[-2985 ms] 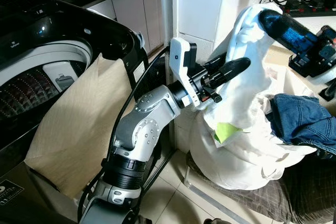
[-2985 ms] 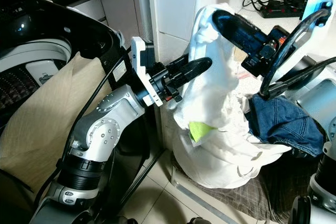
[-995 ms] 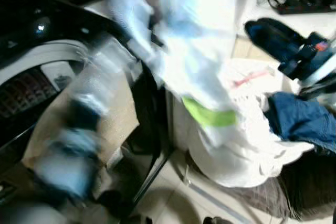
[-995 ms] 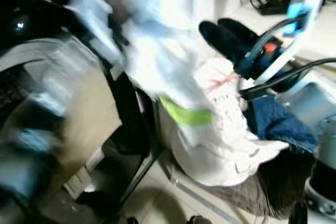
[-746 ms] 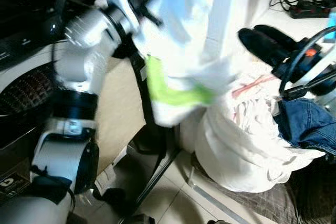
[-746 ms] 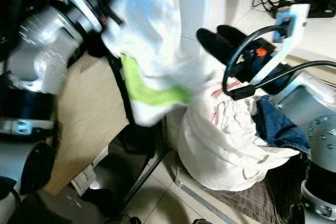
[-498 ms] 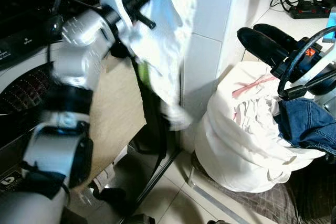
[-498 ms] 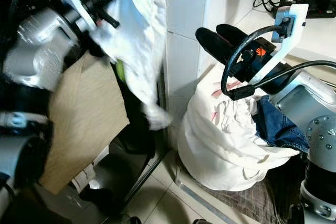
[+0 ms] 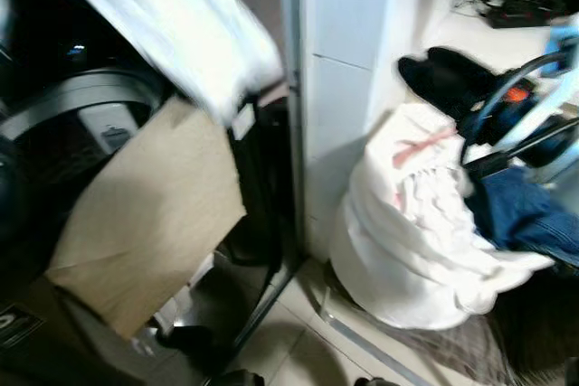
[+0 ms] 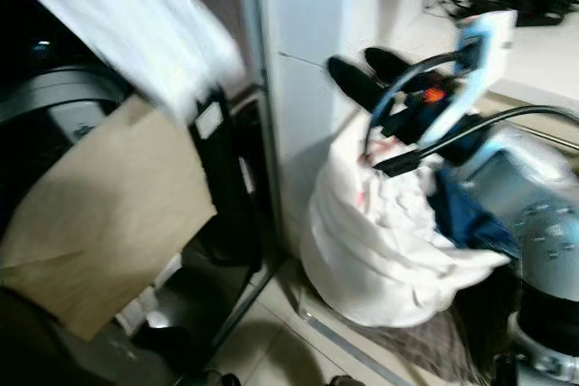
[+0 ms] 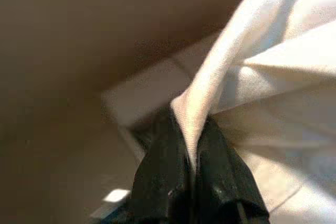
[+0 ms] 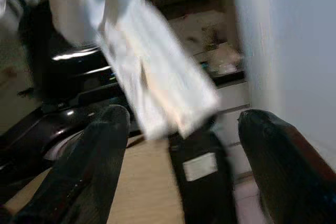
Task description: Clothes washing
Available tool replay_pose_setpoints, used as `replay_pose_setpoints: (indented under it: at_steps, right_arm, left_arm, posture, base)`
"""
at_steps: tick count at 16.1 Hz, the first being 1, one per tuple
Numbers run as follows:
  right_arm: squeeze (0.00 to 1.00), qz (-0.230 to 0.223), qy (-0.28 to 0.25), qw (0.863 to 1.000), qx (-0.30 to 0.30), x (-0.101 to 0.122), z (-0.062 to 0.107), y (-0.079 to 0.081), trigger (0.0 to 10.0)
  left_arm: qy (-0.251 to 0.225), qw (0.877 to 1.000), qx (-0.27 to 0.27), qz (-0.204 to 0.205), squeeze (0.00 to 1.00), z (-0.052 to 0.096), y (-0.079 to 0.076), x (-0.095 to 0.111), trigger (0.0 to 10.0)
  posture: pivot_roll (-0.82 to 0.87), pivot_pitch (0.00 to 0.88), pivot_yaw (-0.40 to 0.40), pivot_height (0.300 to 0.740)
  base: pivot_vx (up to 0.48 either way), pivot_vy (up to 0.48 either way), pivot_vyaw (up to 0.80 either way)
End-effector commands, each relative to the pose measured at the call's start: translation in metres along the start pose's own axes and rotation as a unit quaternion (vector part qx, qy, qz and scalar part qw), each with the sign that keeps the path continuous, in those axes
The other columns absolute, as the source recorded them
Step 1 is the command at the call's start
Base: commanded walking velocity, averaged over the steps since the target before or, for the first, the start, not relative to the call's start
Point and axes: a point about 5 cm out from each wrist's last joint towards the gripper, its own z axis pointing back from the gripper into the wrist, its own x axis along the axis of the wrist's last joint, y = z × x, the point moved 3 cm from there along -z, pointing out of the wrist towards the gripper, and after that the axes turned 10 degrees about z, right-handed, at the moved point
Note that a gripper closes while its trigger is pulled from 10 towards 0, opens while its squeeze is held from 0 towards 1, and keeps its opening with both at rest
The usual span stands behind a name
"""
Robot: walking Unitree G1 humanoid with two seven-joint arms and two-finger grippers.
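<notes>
The washing machine (image 9: 86,124), a dark top-loader with its drum open, is seen at the robot's left, and a sheet of brown cardboard (image 9: 145,223) is leaned against its front edge. A white tiled pillar (image 9: 348,88) stands between the machine and the laundry. At the foot of that pillar, on a low cloth-covered stand, a white laundry bag (image 9: 407,241) is set, heaped with pale clothes, and a pair of blue jeans (image 9: 525,219) is draped over its right rim.

The step in hand is judged to be the transfer of one garment from bag to drum. A white garment (image 9: 172,29), blurred by motion, is carried high above the machine's near right corner, its loose end hanging toward the cardboard's top edge. In the left wrist view the left gripper (image 11: 191,174) is seen with its two black fingers pressed together on a fold of that white cloth, so the garment is firmly pinched. The right gripper (image 12: 184,124) is held above the bag's top, by the pillar, its fingers spread wide with nothing between them.

For the next move, it is judged that the garment must be brought over the drum's mouth and lowered until the trailing end clears the rim and the cardboard, and only then released
</notes>
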Motion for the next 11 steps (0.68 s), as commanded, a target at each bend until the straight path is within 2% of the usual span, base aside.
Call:
replay_pose_setpoints:
  at_steps: [1,3,4,5,6,7,8,9,11]
  right_arm:
    - [0.0,0.011,0.011,1.0,0.012,-0.003,-0.003,0.01,10.0]
    - [0.0,0.011,0.018,1.0,0.015,-0.007,-0.004,0.013,10.0]
    - [0.0,0.007,0.026,0.999,0.023,-0.012,-0.007,0.018,10.0]
    - [0.0,0.008,0.04,0.999,0.033,-0.019,-0.01,0.023,10.0]
    - [0.0,0.018,0.08,0.995,0.063,-0.037,-0.018,0.04,10.0]
    - [0.0,0.018,0.085,0.994,0.071,-0.04,-0.019,0.044,10.0]
    - [0.0,0.023,0.096,0.99,0.101,-0.044,-0.018,0.054,10.0]
    - [0.0,0.023,0.103,0.987,0.123,-0.046,-0.017,0.062,10.0]
    - [0.0,0.019,0.108,0.984,0.14,-0.049,-0.016,0.068,10.0]
  left_arm:
    - [0.022,0.999,-0.015,-0.043,0.0,0.004,-0.011,-0.014,0.0]
    - [0.04,0.997,-0.012,-0.064,0.0,0.007,-0.013,-0.027,0.0]
    - [0.104,0.993,-0.056,-0.015,0.0,0.02,-0.035,-0.053,0.0]
    - [0.181,0.976,-0.105,0.065,0.0,0.037,-0.061,-0.078,10.0]
    - [0.289,0.934,-0.124,0.168,0.0,0.071,-0.091,-0.116,10.0]
    - [0.307,0.928,-0.122,0.171,0.0,0.078,-0.093,-0.123,10.0]
    - [0.35,0.915,-0.117,0.164,0.0,0.091,-0.093,-0.14,10.0]
    - [0.387,0.899,-0.108,0.174,1.0,0.104,-0.09,-0.154,10.0]
    - [0.418,0.878,-0.098,0.21,1.0,0.115,-0.089,-0.165,10.0]
  posture:
    - [-0.17,0.0,0.095,0.74]
    - [-0.17,0.0,0.092,0.74]
    - [-0.16,0.0,0.086,0.74]
    - [-0.16,0.0,0.083,0.74]
    - [-0.16,0.0,0.08,0.74]
    - [-0.16,0.0,0.08,0.74]
    - [-0.16,0.0,0.08,0.74]
    - [-0.16,0.0,0.08,0.74]
    - [-0.16,0.0,0.076,0.74]
  base:
    - [0.0,0.0,0.0]
    - [0.0,0.0,0.0]
    - [0.0,0.0,0.0]
    - [0.0,0.0,0.0]
    - [0.0,0.0,0.0]
    - [0.0,0.0,0.0]
    - [0.0,0.0,0.0]
    - [0.0,0.0,0.0]
    - [0.0,0.0,0.0]
